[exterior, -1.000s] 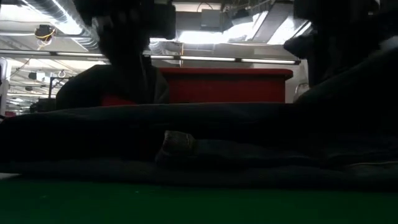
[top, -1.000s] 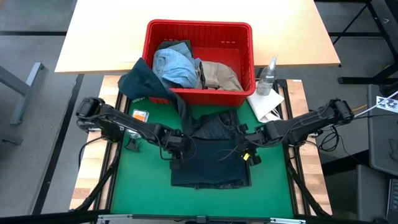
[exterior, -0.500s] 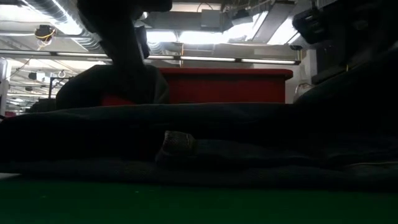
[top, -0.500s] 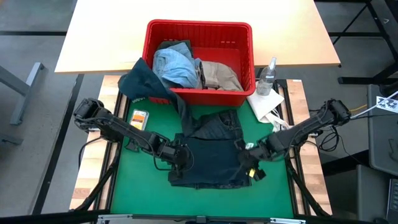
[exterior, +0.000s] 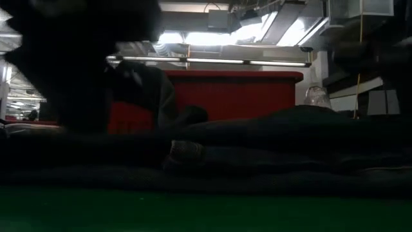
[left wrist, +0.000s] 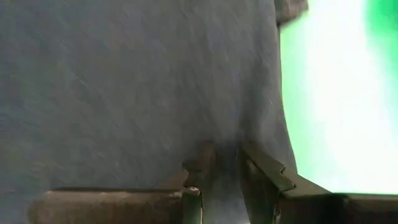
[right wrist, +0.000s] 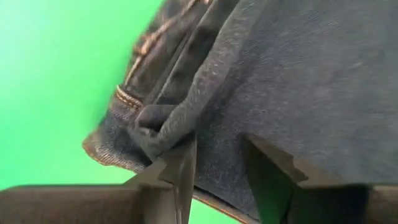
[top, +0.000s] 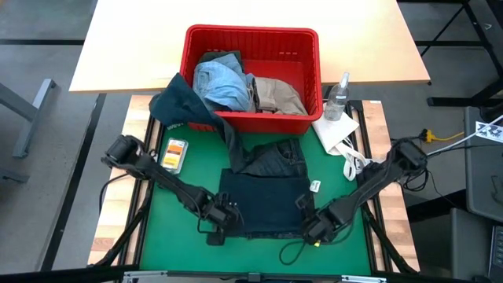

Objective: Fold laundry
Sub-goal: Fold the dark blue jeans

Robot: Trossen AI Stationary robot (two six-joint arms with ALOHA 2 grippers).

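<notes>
1. Our left hand is low on the green mat at the near left corner of the dark navy jeans. In the left wrist view its fingers stand narrowly apart with denim between them, so we read it as gripping the jeans' edge.
2. Our right hand is at the near right corner of the same jeans. In the right wrist view its fingers stand open over the dark fabric, beside a bunched fold and a stitched hem.
3. The jeans lie mostly folded into a rough rectangle, spanning the gap between our two hands and running away from them toward the red basket.
4. Well beyond both hands, the basket holds the light blue denim and the beige khaki piece, side by side.
5. One dark navy leg of the jeans drapes over the basket's front left corner, farther out from our left hand, and trails down to the folded part.
6. Out past our left hand, a small orange packet lies on the mat.
7. Beyond our right hand, a clear spray bottle and a white cloth sit beside the basket on the desk.
</notes>
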